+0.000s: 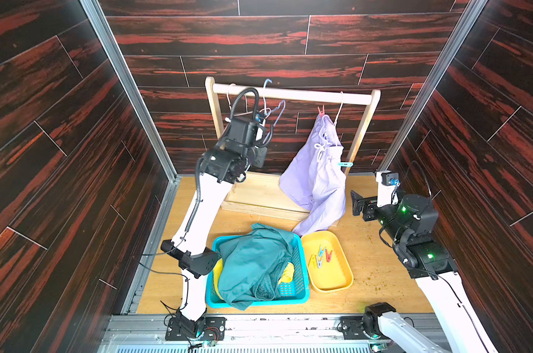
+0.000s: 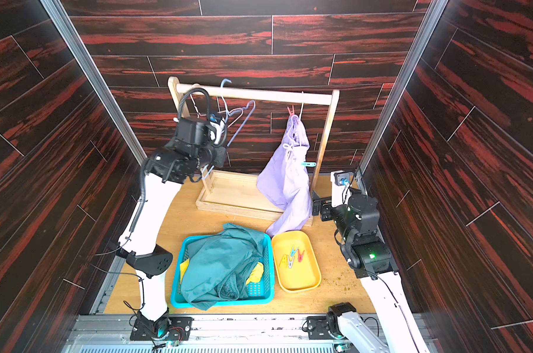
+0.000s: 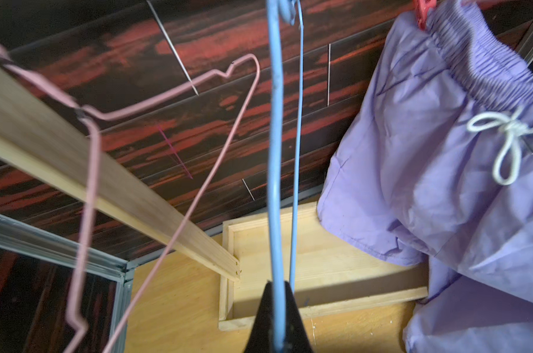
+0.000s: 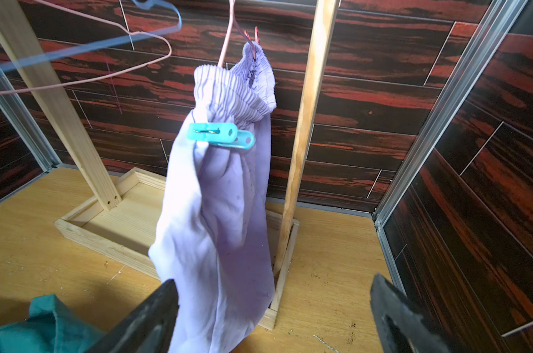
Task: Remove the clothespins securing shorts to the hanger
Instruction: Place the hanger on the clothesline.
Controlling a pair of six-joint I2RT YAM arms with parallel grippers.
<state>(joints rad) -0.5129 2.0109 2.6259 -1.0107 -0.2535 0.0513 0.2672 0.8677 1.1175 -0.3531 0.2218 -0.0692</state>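
Lavender shorts [image 1: 317, 171] [image 4: 216, 214] hang from a pink hanger [image 4: 225, 45] at the rack's right end. A red-pink clothespin [image 1: 321, 111] [image 4: 256, 36] grips the waistband at the top. On the side edge lower down sits a light blue clothespin [image 1: 345, 164] [image 4: 220, 136]. My left gripper [image 3: 276, 293] is shut on the wire of an empty blue hanger [image 3: 275, 152] [image 1: 279, 113] at the rack's left. My right gripper [image 4: 274, 281] [image 1: 355, 201] is open, held well above the table to the right of the shorts, clear of them.
The wooden rack [image 1: 289, 93] stands on a tray base at the back, with an empty pink hanger [image 3: 167, 97] at its left. A blue basket [image 1: 301, 269] holds teal shorts [image 1: 253, 262] and yellow shorts [image 1: 286, 272]. A yellow tray [image 1: 341, 275] holds several clothespins [image 1: 320, 256].
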